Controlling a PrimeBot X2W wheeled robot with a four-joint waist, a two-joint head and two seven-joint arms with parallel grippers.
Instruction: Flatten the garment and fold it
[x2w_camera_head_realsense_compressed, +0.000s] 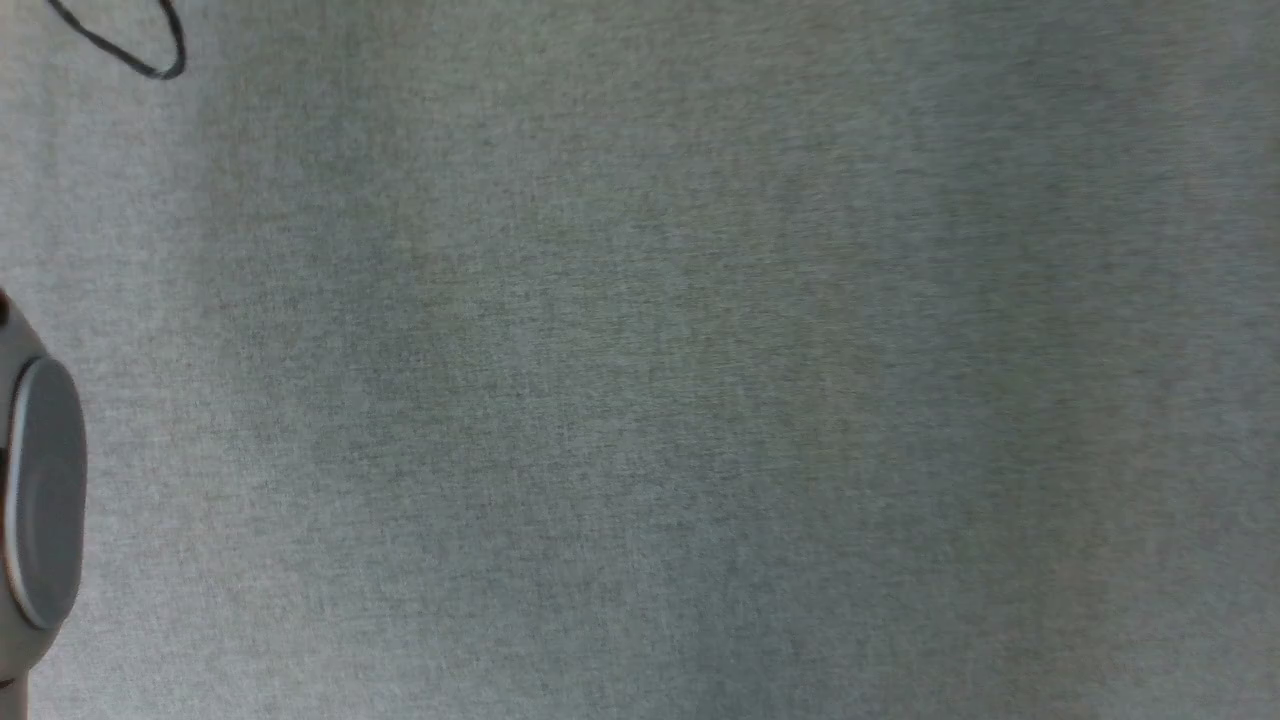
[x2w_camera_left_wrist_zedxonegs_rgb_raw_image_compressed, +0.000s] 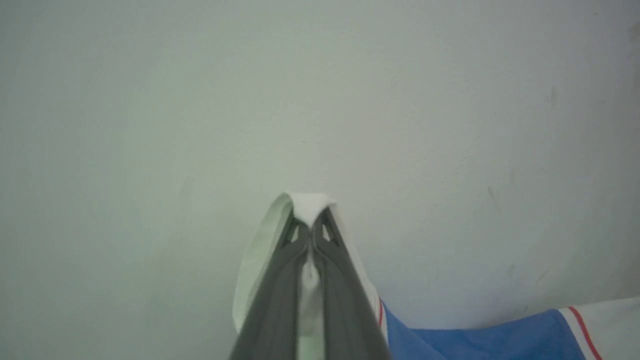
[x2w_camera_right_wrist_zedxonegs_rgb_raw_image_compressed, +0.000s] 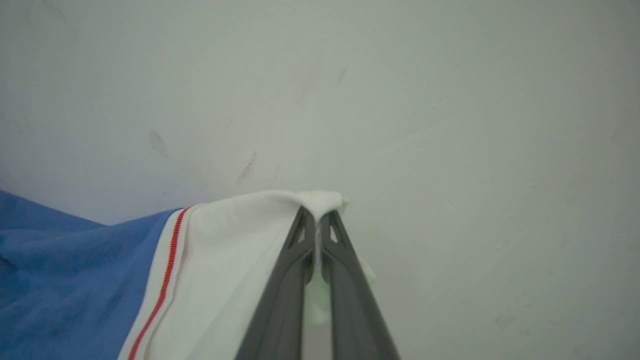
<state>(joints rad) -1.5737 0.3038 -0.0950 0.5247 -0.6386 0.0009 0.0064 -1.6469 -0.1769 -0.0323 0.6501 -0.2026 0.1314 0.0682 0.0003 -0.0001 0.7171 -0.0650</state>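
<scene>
The garment is a royal-blue jersey with white sleeves edged by a thin red stripe. In the left wrist view my left gripper is shut on a white fold of the garment, whose blue body trails off to the lower right over a pale surface. In the right wrist view my right gripper is shut on another white sleeve part of the garment, with the red stripe and blue cloth running to the lower left.
The head view looks at grey woven fabric. A thin black cable loop lies at its top left, and a pale rounded arm part sits at the left edge. Both wrist views have a pale, faintly marked surface behind the fingers.
</scene>
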